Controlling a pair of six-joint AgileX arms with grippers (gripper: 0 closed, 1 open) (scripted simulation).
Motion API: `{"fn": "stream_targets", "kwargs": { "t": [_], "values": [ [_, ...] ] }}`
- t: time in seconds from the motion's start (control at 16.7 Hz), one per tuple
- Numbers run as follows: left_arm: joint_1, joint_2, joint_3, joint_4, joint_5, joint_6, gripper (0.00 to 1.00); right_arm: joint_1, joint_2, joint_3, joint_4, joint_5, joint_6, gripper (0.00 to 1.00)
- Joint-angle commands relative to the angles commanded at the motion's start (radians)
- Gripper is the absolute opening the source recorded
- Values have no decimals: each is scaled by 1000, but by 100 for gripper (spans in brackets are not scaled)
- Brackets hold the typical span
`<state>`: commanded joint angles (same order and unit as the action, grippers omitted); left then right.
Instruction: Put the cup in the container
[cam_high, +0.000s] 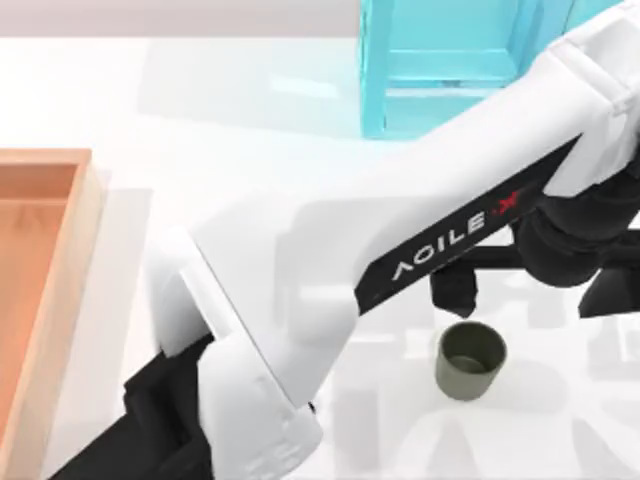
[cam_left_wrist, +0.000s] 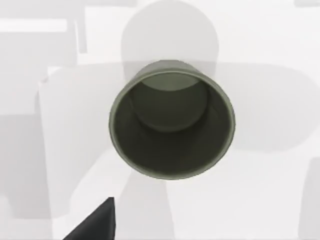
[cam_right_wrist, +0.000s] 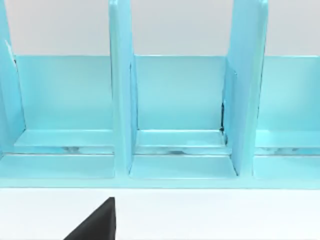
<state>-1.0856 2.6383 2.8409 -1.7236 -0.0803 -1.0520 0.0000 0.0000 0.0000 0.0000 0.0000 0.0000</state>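
1. The cup stands upright on the white table, toward the right side and near the front edge, its open mouth facing up.
2. The container lies at the far left of the table, well apart from the cup.
3. The left arm stretches across the table from lower left to upper right, and its gripper hangs just above and behind the cup; whether its jaws are apart or together, I cannot tell.
4. From the left wrist, the cup is seen straight down its hollow.
5. The right wrist faces a turquoise shelf frame, which stands at the table's back edge.
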Motion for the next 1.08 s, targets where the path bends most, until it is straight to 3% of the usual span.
{"fn": "stream_targets", "kwargs": {
  "t": [0.24, 0.72, 1.08],
  "values": [
    [4, -27, -112, 97, 1, 7, 100, 0, 0, 0, 0, 0, 0, 100],
    [15, -119, -591, 463, 0, 17, 100, 0, 0, 0, 0, 0, 0, 100],
    [16, -132, -655, 522, 0, 18, 100, 0, 0, 0, 0, 0, 0, 100]
  ]
}}
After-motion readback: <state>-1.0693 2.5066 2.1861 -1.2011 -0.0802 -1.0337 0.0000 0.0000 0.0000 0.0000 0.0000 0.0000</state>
